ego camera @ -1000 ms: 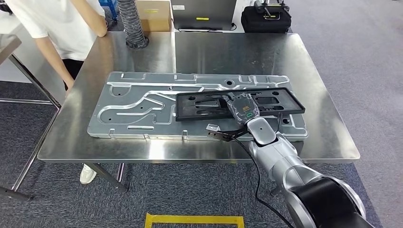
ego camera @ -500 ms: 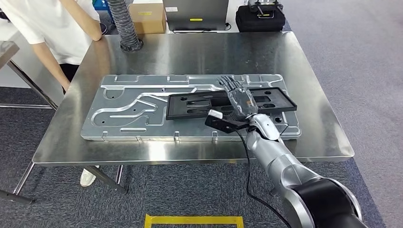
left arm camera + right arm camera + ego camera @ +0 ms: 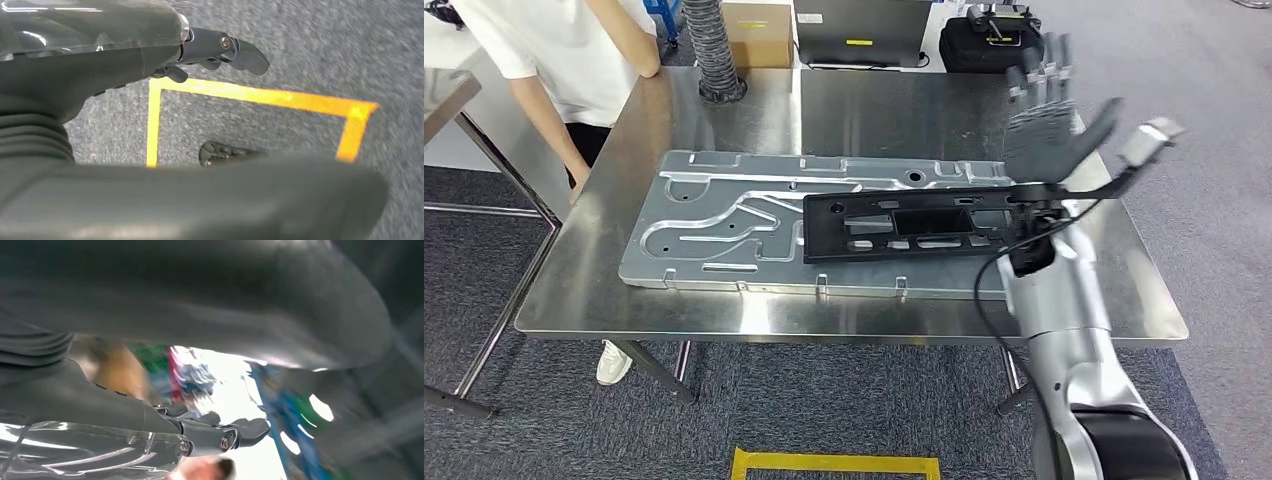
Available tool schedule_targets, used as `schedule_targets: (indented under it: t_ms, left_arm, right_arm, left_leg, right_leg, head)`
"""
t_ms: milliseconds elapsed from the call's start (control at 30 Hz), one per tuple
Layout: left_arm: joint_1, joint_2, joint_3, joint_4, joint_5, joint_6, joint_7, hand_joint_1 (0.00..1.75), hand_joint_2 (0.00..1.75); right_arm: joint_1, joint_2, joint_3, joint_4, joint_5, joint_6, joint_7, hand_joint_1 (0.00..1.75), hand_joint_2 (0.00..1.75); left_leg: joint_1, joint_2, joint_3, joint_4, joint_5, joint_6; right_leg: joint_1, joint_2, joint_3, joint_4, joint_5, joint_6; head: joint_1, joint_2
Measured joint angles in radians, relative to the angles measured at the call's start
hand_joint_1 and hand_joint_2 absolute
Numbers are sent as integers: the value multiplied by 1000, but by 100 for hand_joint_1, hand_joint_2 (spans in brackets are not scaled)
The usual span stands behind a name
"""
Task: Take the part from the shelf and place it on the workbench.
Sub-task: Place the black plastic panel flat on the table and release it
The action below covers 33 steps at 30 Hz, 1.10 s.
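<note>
The part, a long flat black frame (image 3: 904, 225), lies on a grooved silver plate (image 3: 714, 220) on the steel workbench (image 3: 874, 110). My right hand (image 3: 1042, 95) is raised above the bench's right side, blurred, with fingers spread and nothing in it. It is clear of the black frame. In the right wrist view that hand (image 3: 150, 430) shows straight fingers against a blurred background. My left hand (image 3: 100, 55) hangs over the carpet with fingers apart, holding nothing.
A person in a white shirt (image 3: 564, 50) leans on the bench's far left corner. A ribbed hose (image 3: 709, 45), a cardboard box (image 3: 759, 30) and a black case (image 3: 984, 45) stand at the back. Yellow tape (image 3: 834, 462) marks the carpet in front.
My right hand has let go of the black frame and swung up and to the right. The frame stays flat on the silver plate. The camera has shifted a little.
</note>
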Motion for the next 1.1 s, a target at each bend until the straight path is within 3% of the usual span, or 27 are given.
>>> schedule_targets:
  t_ms: [33,100,133,200,300,400,433,467,500,533,600,667,733,800,833,900,933,967,1000,1033,1100]
  left_arm:
    - [3,-2,6,0,9,-1,-4,0,0]
    - [5,-9,21,0,30,-5,-14,0,0]
    - [6,-12,28,0,38,-7,-19,0,0]
    - [9,-17,42,0,52,-11,-31,0,0]
    - [12,-22,58,0,60,-17,-46,0,0]
    - [13,-25,67,0,60,-25,-49,0,0]
    - [13,-26,68,0,57,-26,-50,0,0]
    - [14,-26,69,0,53,-27,-51,0,0]
    - [15,-26,69,0,47,-29,-53,0,0]
    - [16,-26,69,0,42,-31,-57,0,0]
    - [16,-24,68,0,33,-35,-64,0,0]
    - [14,-23,68,0,28,-39,-67,0,0]
    - [14,-23,67,0,21,-42,-67,0,0]
    - [15,-28,65,0,13,-43,-67,0,0]
    - [15,-31,64,0,10,-43,-65,0,0]
    - [16,-36,62,0,4,-41,-59,0,0]
    - [17,-38,61,0,2,-40,-54,0,0]
    - [17,-41,60,0,-1,-38,-49,0,0]
    - [17,-43,60,0,-3,-36,-45,0,0]
    - [18,-46,59,0,-5,-34,-40,0,0]
    - [18,-51,58,0,-10,-29,-33,0,0]
  right_arm:
    - [16,-30,-23,-61,35,-78,-20,0,0]
    - [56,-88,-94,-180,237,-327,-74,0,0]
    - [83,-113,-137,-233,366,-461,-94,0,0]
    - [156,-157,-225,-316,571,-671,-125,0,0]
    - [308,-200,-354,-394,685,-788,-177,0,0]
    - [466,-208,-467,-442,715,-830,-219,0,0]
    - [518,-207,-495,-456,718,-838,-227,0,0]
    - [570,-201,-521,-470,725,-846,-233,0,0]
    - [623,-190,-545,-489,738,-856,-236,0,0]
    - [673,-176,-565,-507,755,-865,-236,0,0]
    - [753,-142,-598,-544,799,-879,-236,0,0]
    - [807,-112,-618,-574,837,-881,-234,0,0]
    - [847,-83,-635,-600,873,-878,-229,0,0]
    - [878,-60,-655,-619,909,-871,-223,0,0]
    - [888,-51,-668,-626,927,-865,-219,0,0]
    - [901,-29,-698,-631,971,-837,-215,0,0]
    - [905,-17,-717,-631,995,-821,-216,0,0]
    - [907,-5,-738,-628,1021,-804,-220,0,0]
    - [908,5,-761,-621,1046,-790,-224,0,0]
    - [905,14,-786,-608,1072,-777,-229,0,0]
    - [892,27,-836,-566,1130,-765,-235,0,0]
  left_leg:
    - [-1,-2,1,0,-1,0]
    - [-4,-7,1,2,-3,-4]
    - [-5,-9,1,2,-4,-7]
    - [-6,-11,3,0,-7,-15]
    - [-6,-3,2,23,-36,-27]
    - [-5,6,-61,189,-138,-35]
    - [-4,7,-82,244,-164,-37]
    - [-4,7,-88,269,-171,-38]
    - [-4,7,-74,253,-158,-38]
    - [-5,7,-42,201,-130,-36]
    - [-8,6,40,57,-75,-27]
    - [-12,6,77,-15,-57,-19]
    - [-14,7,75,-22,-49,-11]
    - [-12,11,71,-30,-33,2]
    - [-11,14,65,-34,-23,8]
    - [-12,17,46,-33,-7,14]
    - [-13,18,35,-31,0,14]
    - [-13,19,22,-29,7,12]
    - [-14,19,9,-25,14,10]
    - [-13,19,-4,-20,21,8]
    - [-14,18,-26,-9,33,-1]
  right_leg:
    - [0,-1,31,-64,35,-3]
    - [5,-4,98,-205,87,-13]
    - [8,-6,118,-246,98,-17]
    - [13,-6,126,-264,98,-23]
    - [5,-10,141,-279,99,-36]
    - [3,-15,147,-282,100,-47]
    - [3,-16,146,-281,101,-47]
    - [3,-16,145,-280,101,-47]
    - [3,-16,145,-279,101,-47]
    - [3,-16,144,-278,101,-47]
    - [5,-12,143,-275,102,-44]
    - [5,-7,141,-273,106,-34]
    - [4,-4,139,-273,113,-21]
    - [0,-1,130,-254,90,-10]
    - [-2,0,118,-220,55,-6]
    - [-7,0,80,-101,-40,1]
    - [-9,0,65,-40,-75,4]
    - [-11,0,62,-1,-88,7]
    - [-13,0,76,3,-79,9]
    - [-16,0,110,-32,-55,11]
    - [-19,0,212,-174,-17,11]
  head:
    - [0,0]
    - [0,0]
    - [0,0]
    - [0,0]
    - [0,0]
    - [0,0]
    - [0,0]
    - [0,0]
    - [0,0]
    - [0,0]
    - [0,0]
    - [0,0]
    - [0,0]
    - [0,0]
    - [0,0]
    - [0,0]
    - [0,0]
    - [0,0]
    - [0,0]
    - [0,0]
    - [0,0]
